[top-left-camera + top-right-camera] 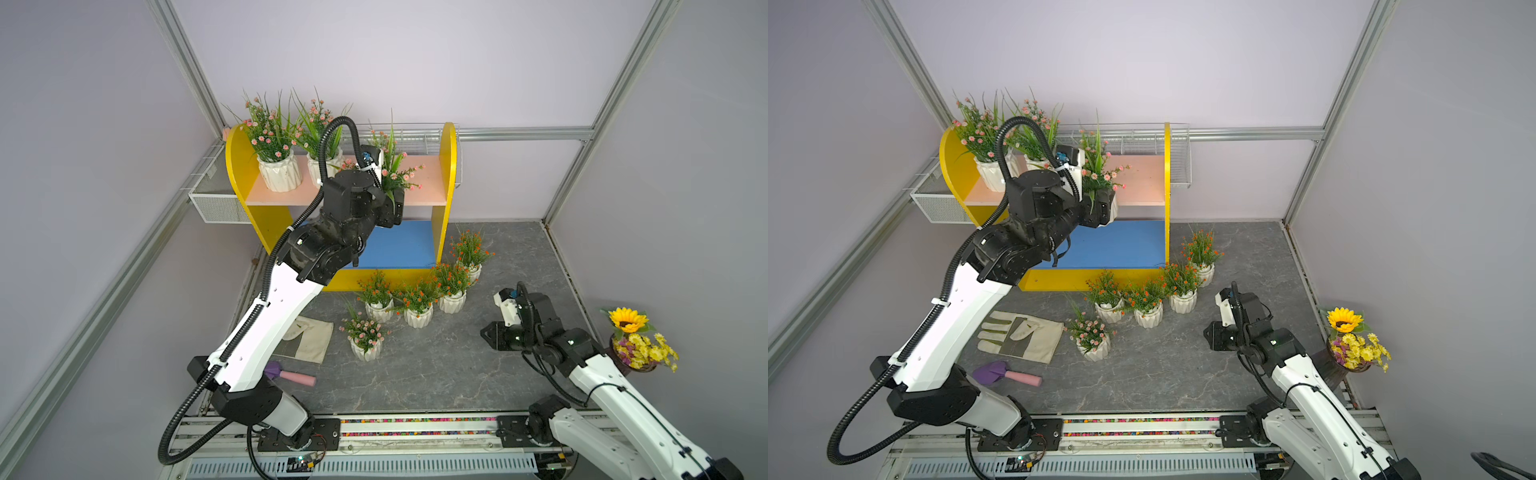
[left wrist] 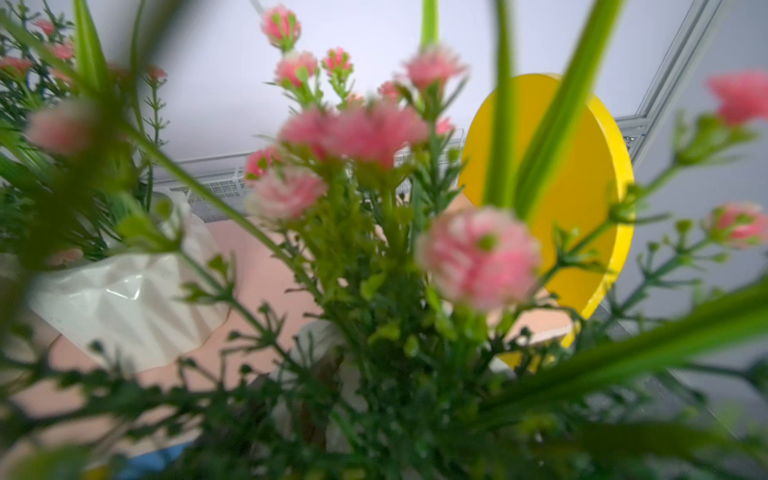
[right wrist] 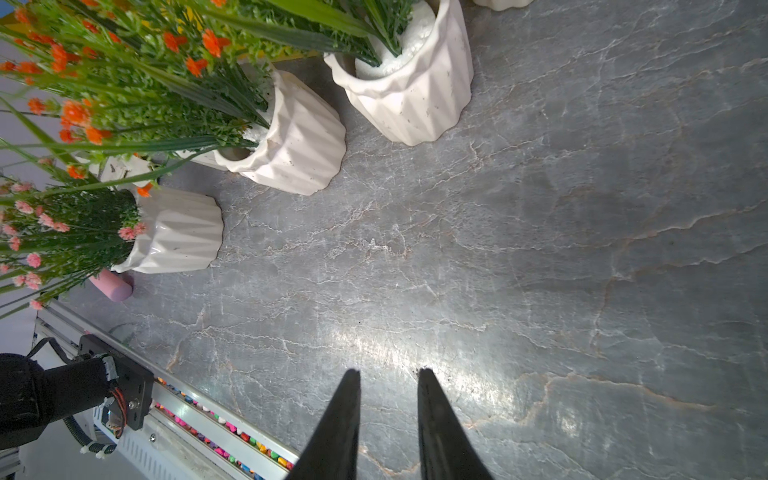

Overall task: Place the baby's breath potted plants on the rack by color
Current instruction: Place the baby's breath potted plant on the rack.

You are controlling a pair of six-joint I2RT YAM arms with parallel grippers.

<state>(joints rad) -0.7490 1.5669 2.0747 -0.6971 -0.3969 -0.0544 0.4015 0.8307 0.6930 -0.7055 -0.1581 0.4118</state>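
1. While the left end effector [image 1: 394,207] is squeezed tight on the white pot of the held pink plant [image 1: 395,168], it keeps the pot standing straight up at the front edge of the pink board [image 1: 430,183] of the rack [image 1: 449,166]. I think it holds the pot upright so that the plant can stand by itself when it is let go.
2. Two other pink plants [image 1: 274,137] stand side by side on that same board. The held one sits just beside them, so pink flowers seem to belong on the pink board.
3. I cannot tell if the pot's bottom touches the board, because leaves fill the left wrist view.
4. One last pink plant [image 1: 365,336] waits on the tabletop [image 1: 436,374], a little apart from the rack.
5. Four orange plants [image 1: 417,297] stand in a bent row just in front of the rack. The blue board [image 1: 399,245] has nothing on it, so it is likely their spot.
6. The right end effector [image 3: 388,372] has its fingers apart with nothing between them. It hangs low over the tabletop near the orange plants, maybe ready to pick one up.
7. The long leaves of the held plant could brush its neighbor, so letting go calls for care.
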